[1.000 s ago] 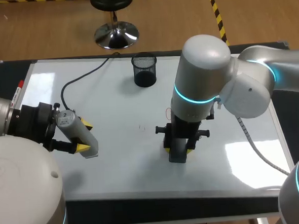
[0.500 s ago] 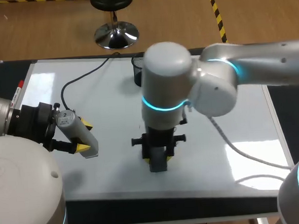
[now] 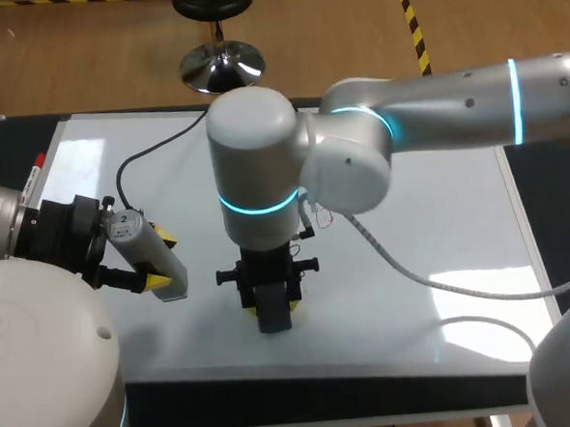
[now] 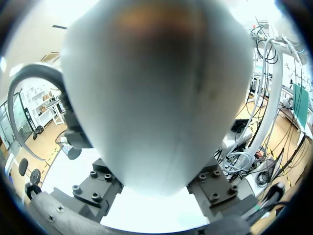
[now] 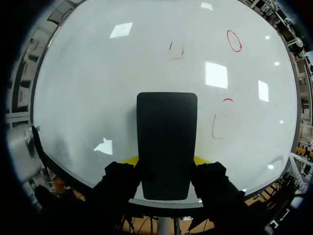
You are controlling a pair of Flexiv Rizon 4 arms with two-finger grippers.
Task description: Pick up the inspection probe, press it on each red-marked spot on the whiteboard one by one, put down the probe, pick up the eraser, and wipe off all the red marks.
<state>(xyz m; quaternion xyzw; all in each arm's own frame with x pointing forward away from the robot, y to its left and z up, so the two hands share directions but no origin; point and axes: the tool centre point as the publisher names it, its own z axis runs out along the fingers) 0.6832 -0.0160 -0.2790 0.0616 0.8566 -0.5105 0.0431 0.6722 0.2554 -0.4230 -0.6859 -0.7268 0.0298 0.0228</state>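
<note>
Right tool [image 3: 270, 309] shifted left along desk's front edge, clamped on eraser [image 5: 166, 142] | red marks [image 5: 234, 40] left on whiteboard [image 3: 430, 214], wiping judged unfinished | probe [image 3: 144, 249] clamped in left tool [image 3: 159, 260], not set down

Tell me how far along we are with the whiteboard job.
Done: the eraser is picked up, held by the right gripper on the whiteboard. Not done: the probe has not been put down; the left gripper holds it over the board's left part. In hand: wiping. Left: an intact red oval, a faint mark and a partly wiped one ahead of the eraser.
</note>
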